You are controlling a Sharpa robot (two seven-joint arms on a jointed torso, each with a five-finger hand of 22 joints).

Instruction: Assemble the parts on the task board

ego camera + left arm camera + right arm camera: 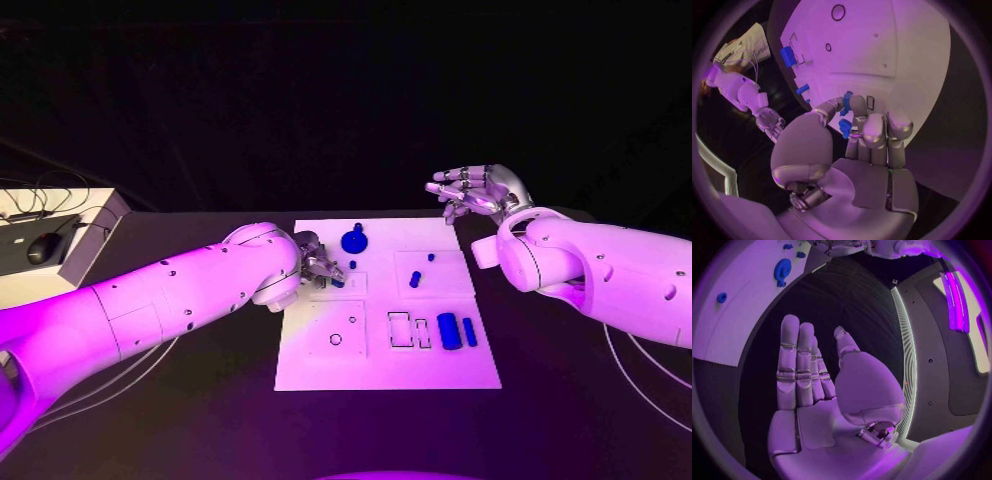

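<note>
- The left hand (315, 262) is seen over the left part of the task board (387, 372), and a small blue part (845, 127) is pinched between its thumb and the curled fingers (873, 131).
- A second blue piece (847, 100) is seen just beyond those fingertips, close to a rectangular slot in the board; whether it is touched by the fingers cannot be told.
- The right hand (479, 190) is held above the dark desk (577, 400) off the board's far right corner, its fingers (795, 360) together and its thumb apart, with nothing held.
- A blue gear-like part (355, 240) lies on the board just past the left fingertips.
- A small blue peg (415, 279) stands near the board's middle, apart from both hands.
- Two blue bars (456, 331) lie side by side toward the board's near right, well away from the right fingers.
- A pale box (55, 240) with cables sits at the desk's far left.
</note>
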